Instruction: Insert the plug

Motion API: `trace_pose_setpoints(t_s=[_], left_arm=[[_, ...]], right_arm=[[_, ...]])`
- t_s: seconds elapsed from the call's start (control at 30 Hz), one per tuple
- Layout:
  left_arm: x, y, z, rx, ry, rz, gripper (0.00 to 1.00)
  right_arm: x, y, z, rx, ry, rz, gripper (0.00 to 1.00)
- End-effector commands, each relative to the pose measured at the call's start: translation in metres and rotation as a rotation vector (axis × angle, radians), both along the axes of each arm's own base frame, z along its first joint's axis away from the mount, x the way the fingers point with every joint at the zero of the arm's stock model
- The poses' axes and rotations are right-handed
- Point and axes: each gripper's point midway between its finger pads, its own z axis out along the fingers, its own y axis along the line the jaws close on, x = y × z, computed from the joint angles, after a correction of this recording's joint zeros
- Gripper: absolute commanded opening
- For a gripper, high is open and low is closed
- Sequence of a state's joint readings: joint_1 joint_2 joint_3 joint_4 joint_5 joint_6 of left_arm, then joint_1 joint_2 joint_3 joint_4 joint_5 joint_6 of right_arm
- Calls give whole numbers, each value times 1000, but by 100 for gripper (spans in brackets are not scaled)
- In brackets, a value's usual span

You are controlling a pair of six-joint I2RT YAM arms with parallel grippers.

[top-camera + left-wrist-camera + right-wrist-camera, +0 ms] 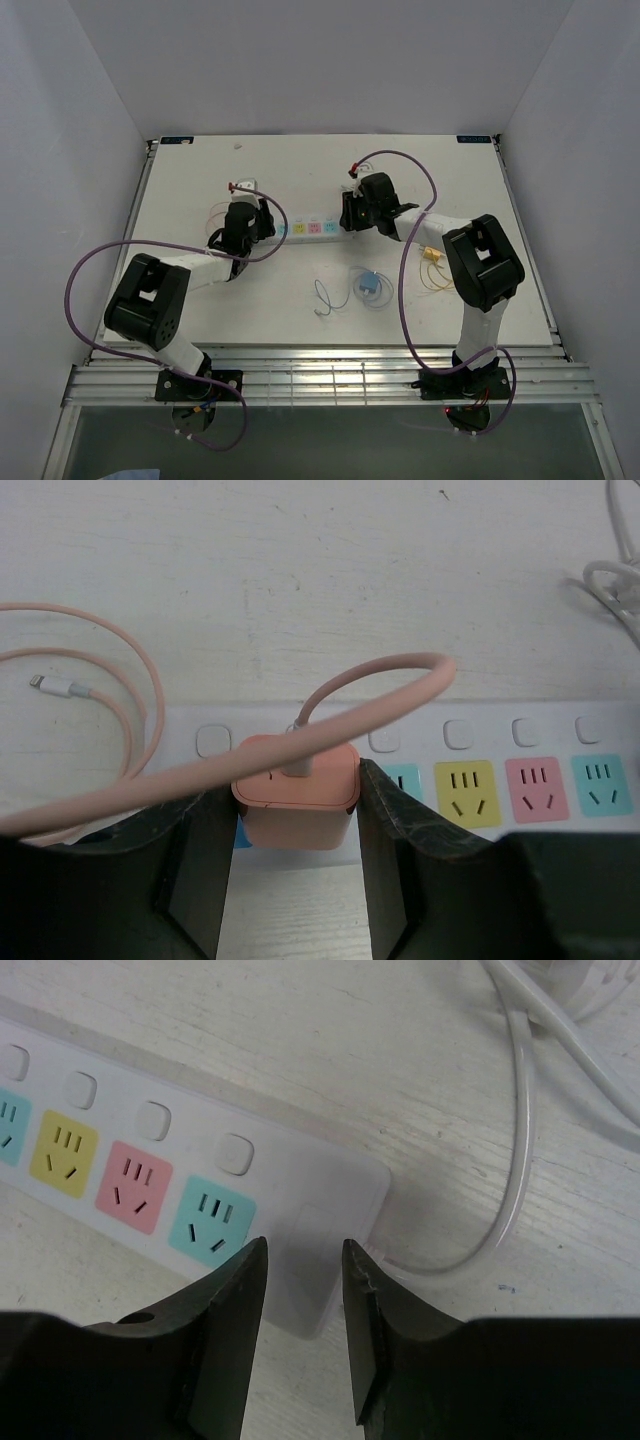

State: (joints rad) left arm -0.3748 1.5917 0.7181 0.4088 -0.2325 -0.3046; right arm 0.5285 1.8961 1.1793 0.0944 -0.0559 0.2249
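Note:
A salmon-pink charger plug (pixel 297 810) is held above the white power strip (pixel 520 735) over a blue socket. Its pink cable (pixel 380 692) loops over it. My left gripper (pixel 296 780) is shut on the plug, one finger against each side. In the top view the left gripper (pixel 262 222) is at the strip's left end and hides the plug. My right gripper (pixel 304 1250) is over the strip's right end (pixel 300 1175), fingers a little apart with nothing between them. It shows in the top view (pixel 350 215).
Free cyan, yellow and pink sockets (pixel 466 792) lie right of the plug. The strip's white cord (pixel 515 1180) curls off its right end. The cable's loose connector (pixel 55 685) lies to the left. A blue object with cable (pixel 368 284) and yellow wires (pixel 432 255) lie nearer.

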Motion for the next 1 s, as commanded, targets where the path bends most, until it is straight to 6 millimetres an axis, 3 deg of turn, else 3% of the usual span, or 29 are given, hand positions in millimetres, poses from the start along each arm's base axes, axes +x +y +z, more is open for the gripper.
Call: trace_pose_setpoints(t_s=[0.0, 0.4, 0.63, 0.97], left_arm=[[2, -3, 38, -38, -167, -24, 0], [-3, -9, 70, -19, -357, -37, 0], [-1, 0, 67, 43, -383, 26, 0], [4, -3, 57, 54, -386, 38, 0]], right_arm=[[1, 5, -3, 30, -5, 8, 42], [-6, 8, -12, 46, 18, 28, 34], [-6, 6, -12, 40, 17, 21, 33], [-8, 3, -14, 38, 21, 17, 32]])
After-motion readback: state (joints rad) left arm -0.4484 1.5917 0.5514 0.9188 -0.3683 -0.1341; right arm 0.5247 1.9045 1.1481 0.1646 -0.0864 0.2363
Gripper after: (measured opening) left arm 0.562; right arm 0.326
